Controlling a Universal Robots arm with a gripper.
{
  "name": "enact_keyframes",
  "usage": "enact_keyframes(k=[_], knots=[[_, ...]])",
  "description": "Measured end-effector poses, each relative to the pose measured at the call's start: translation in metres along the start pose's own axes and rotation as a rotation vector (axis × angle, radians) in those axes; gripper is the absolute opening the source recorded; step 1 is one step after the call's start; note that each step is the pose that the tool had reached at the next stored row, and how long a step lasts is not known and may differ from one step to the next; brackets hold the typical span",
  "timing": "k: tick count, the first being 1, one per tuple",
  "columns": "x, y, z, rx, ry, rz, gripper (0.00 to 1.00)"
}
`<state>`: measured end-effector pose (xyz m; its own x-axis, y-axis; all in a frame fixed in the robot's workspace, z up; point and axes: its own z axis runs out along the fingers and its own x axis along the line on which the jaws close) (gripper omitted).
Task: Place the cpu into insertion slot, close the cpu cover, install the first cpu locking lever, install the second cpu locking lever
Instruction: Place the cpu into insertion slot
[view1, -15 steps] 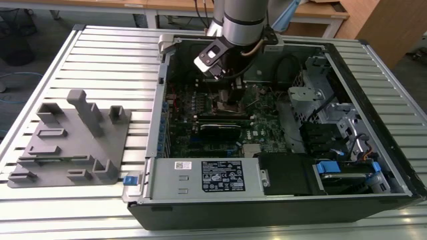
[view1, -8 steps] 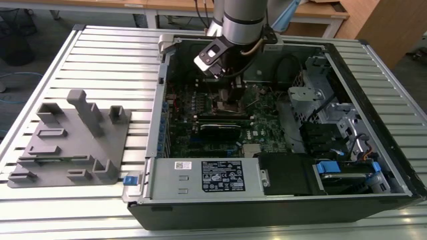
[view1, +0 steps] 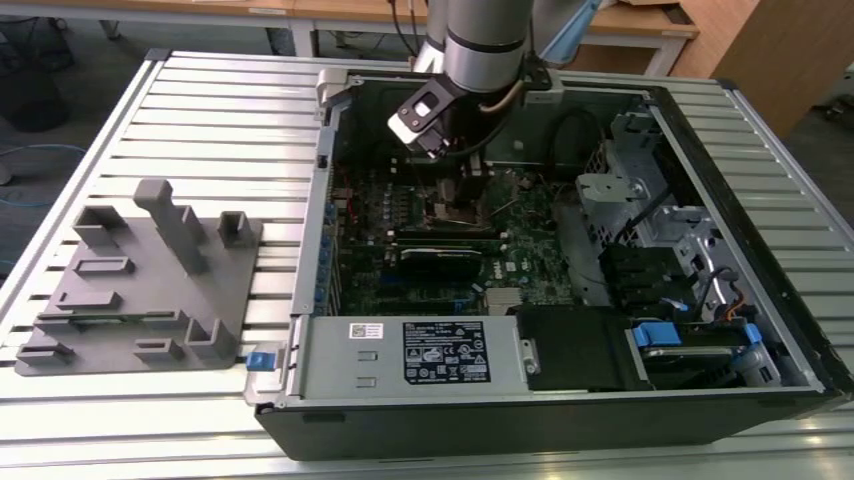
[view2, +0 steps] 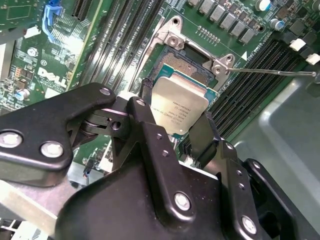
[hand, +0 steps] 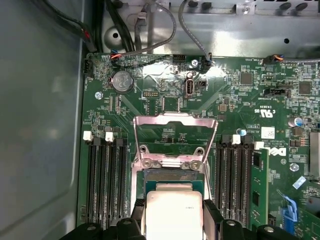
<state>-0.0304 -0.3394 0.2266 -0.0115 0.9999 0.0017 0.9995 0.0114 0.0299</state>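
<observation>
My gripper (view2: 175, 112) is shut on the cpu (view2: 180, 106), a flat silver-grey square clamped at two opposite edges between black fingers (view2: 202, 132). The chip hangs close over the insertion slot (view2: 192, 62), overlapping its near part; contact cannot be judged. In the first wrist view the cpu (hand: 172, 210) sits between the gripper (hand: 173, 214) fingers, just short of the slot (hand: 172, 176). The cpu cover (hand: 175, 119) stands swung open beyond the slot. A thin locking lever (view2: 272, 71) sticks out sideways, unlatched. In the exterior view the gripper (view1: 461, 192) is down inside the open computer case above the slot (view1: 467, 212).
Long black memory slots (hand: 105, 180) flank the socket on both sides (hand: 235, 175). Cables (hand: 150, 25) run along the case's back. A black card (view1: 441, 262) and the power supply (view1: 400, 355) lie nearer the front. A grey fixture plate (view1: 134, 290) sits on the exterior view's left.
</observation>
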Motion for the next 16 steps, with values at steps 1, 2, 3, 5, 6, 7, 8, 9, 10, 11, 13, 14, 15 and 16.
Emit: enact_keyframes(k=[1, 2, 3, 5, 6, 7, 8, 9, 10, 11, 13, 14, 15, 16], knots=[[0.0003, 0.0000, 0.0009, 0.0000, 0.0000, 0.000, 0.54], [0.0004, 0.0000, 0.0017, 0.0001, 0.0000, 0.000, 0.54], [0.0006, -0.0001, 0.0025, 0.0000, 0.0000, 0.000, 0.54], [0.0008, -0.0001, 0.0042, 0.0000, 0.0001, 0.000, 0.54], [0.0008, -0.0001, 0.0051, 0.0000, 0.0000, 0.000, 0.54], [0.0009, -0.0002, 0.0059, 0.0000, 0.0001, 0.000, 0.54], [0.0010, -0.0002, 0.0067, 0.0000, 0.0000, 0.000, 0.54], [0.0011, -0.0002, 0.0072, 0.0000, 0.0000, 0.000, 0.54], [0.0011, -0.0002, 0.0072, 0.0001, -0.0001, 0.000, 0.54], [0.0011, -0.0002, 0.0072, 0.0001, -0.0001, 0.000, 0.54], [0.0012, -0.0003, 0.0072, 0.0001, 0.0004, 0.000, 0.54], [0.0012, -0.0003, 0.0073, 0.0001, 0.0005, 0.000, 0.54], [0.0012, -0.0003, 0.0074, 0.0000, 0.0006, 0.000, 0.54], [0.0012, -0.0002, 0.0079, -0.0003, 0.0010, 0.000, 0.54]])
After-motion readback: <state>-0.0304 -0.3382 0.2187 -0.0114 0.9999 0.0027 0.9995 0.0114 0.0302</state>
